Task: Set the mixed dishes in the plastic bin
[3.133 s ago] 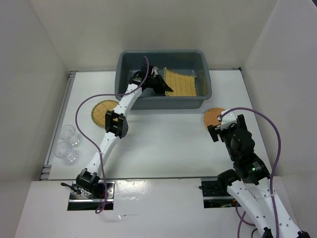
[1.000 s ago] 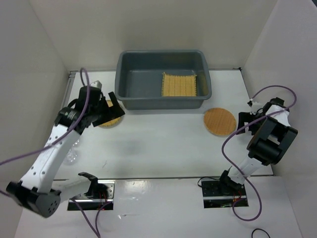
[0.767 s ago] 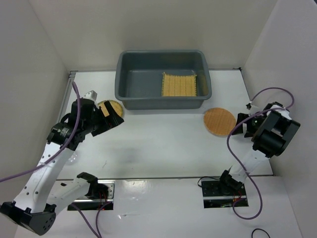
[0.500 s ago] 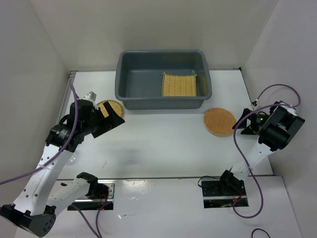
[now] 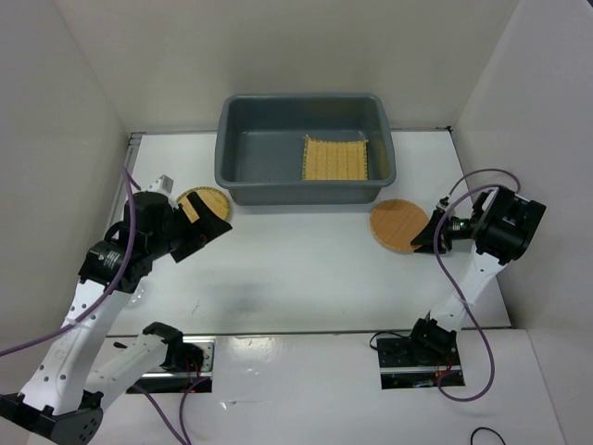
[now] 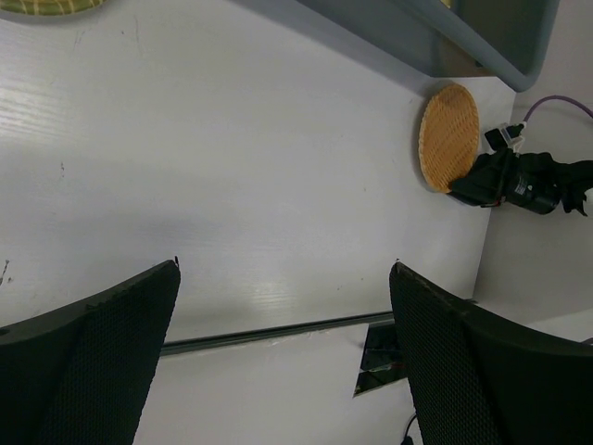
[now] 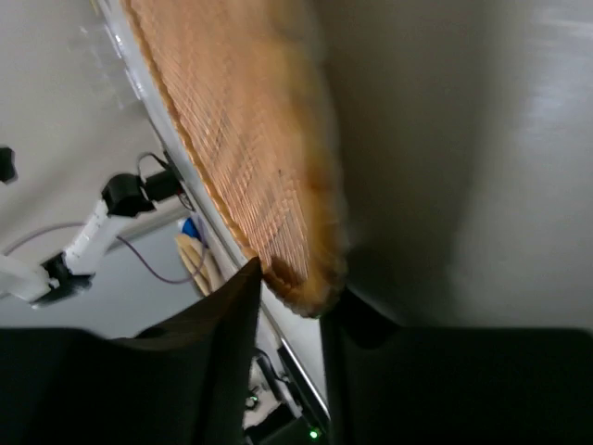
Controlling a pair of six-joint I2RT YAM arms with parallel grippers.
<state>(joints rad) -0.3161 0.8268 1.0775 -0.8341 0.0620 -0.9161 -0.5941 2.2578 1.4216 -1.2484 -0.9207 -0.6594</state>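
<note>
Set low against the bench [image 5: 306, 264] and edge-on to the plain orange-brown disc [image 5: 397, 225] with the right end effector [image 5: 424, 237], presumably because so flat a piece offers only its rim. Straddling that right-hand rim with fingers part-way closed; cannot tell whether pinched firmly. Found just off the front right corner of the plastic bin [image 5: 301, 194] (near, not touching).

Holding the left end effector [image 5: 211, 230] spread wide and empty above the bench, just beside the round yellow grid-patterned woven plate [image 5: 195, 200]; probably staged for that piece. Resting flat in the bin's right half: the square yellow woven mat [image 5: 335, 158].

Plenty of bare bench between the arms; little on the right, with the side wall close behind the wrist. Need to lift over the bin's rolled rim before carrying across.
</note>
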